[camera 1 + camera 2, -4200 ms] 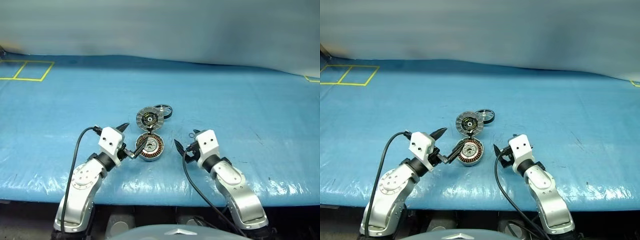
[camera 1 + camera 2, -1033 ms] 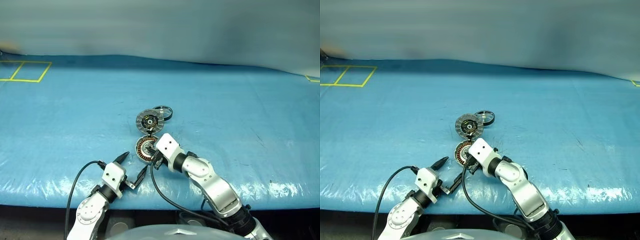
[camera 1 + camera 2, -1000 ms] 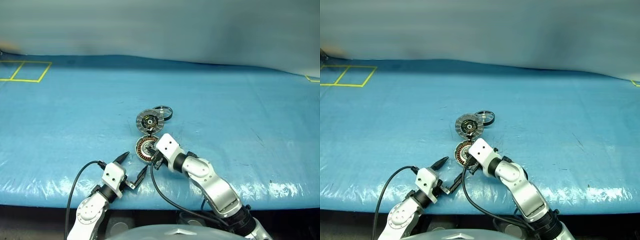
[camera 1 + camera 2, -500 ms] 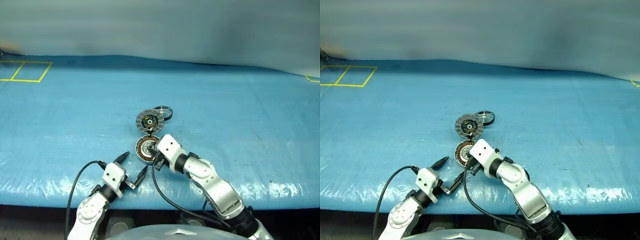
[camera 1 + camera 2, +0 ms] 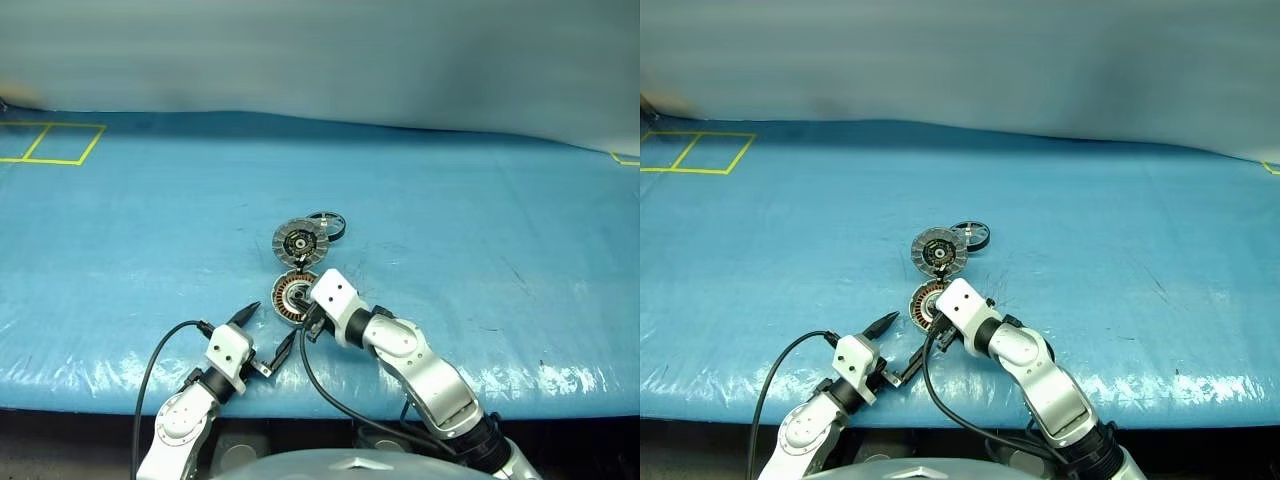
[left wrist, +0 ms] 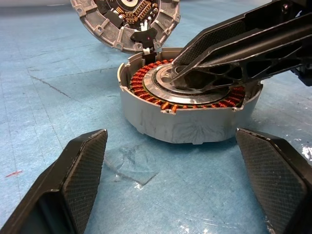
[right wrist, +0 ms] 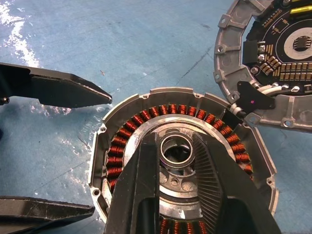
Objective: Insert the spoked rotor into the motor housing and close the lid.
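Basically a blue plastic-covered table (image 5: 480, 200), wrinkled and glossy near its front edge, with yellow tape squares (image 5: 55, 143) at the far left corner. Nothing between the parts and the arms except the black cable (image 5: 165, 345) looping off the right wrist.

Motor housing (image 6: 187, 105) sits open near the front middle of the table: grey cup, ring of copper-orange windings around a silver centre with a round bore. The lid (image 7: 273, 63) lies flat, inside up, touching the housing's far edge and joined to it by a small black hinge piece; it shows a dark circuit centre with yellow contacts and a finned grey rim. The spoked rotor (image 5: 971, 235), a black ring, lies just beyond the lid on its right side, touching or nearly touching it; can't tell which. Rotor is not in the housing.

Right gripper (image 7: 176, 148) reaches in from the right, tilted down and toward the left, over the housing's top. Its two black fingers are close together, flanking the silver central hub, tips at or on it; real clamping can't be confirmed.

Left gripper (image 6: 180, 183) is low, roughly level, just in front of the housing on its left side, aimed at the housing's grey wall. Its fingers (image 6: 85, 170) are spread wide apart, empty, touching nothing.
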